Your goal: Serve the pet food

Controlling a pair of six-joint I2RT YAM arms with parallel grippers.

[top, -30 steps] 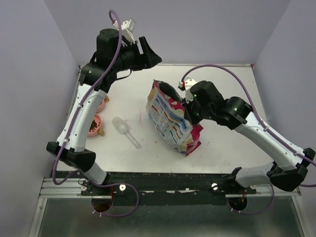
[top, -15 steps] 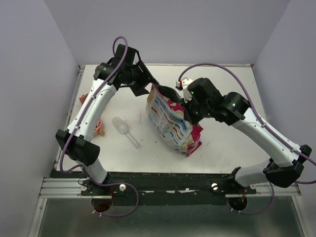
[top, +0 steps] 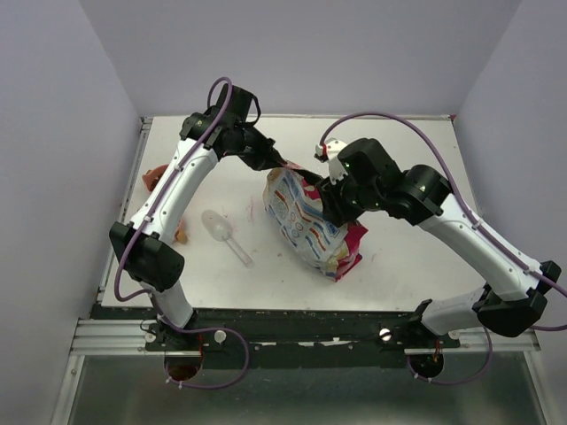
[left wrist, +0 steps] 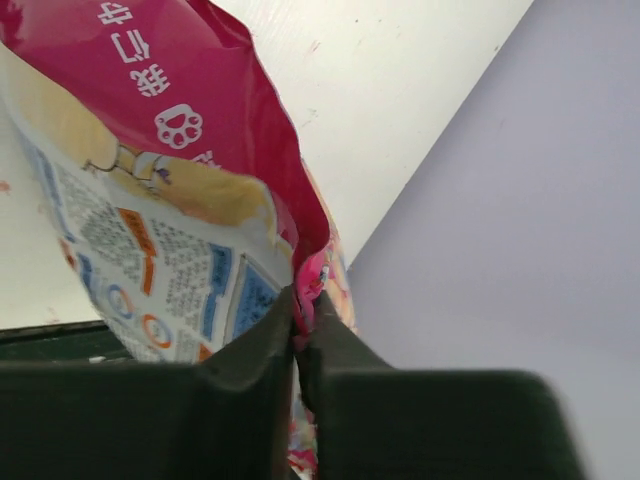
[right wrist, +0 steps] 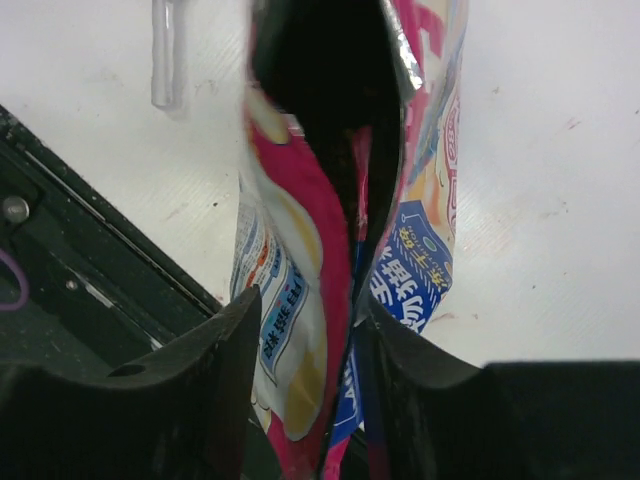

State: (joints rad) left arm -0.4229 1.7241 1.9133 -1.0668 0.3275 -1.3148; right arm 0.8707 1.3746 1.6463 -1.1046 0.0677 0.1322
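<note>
Bag [top: 306,226] held at its mouth
Left tool [left wrist: 297,335] pinches the rim, apparently tight; right tool is opening around it.

Left fingers [left wrist: 245,400] clamped, right fingers [right wrist: 190,390] opening.

A clear plastic scoop [top: 222,232] lies on the white table [top: 416,257], its cup toward the far left and its handle toward the near right. At the table's left edge a salmon-pink bowl [top: 156,175] shows only partly
</note>
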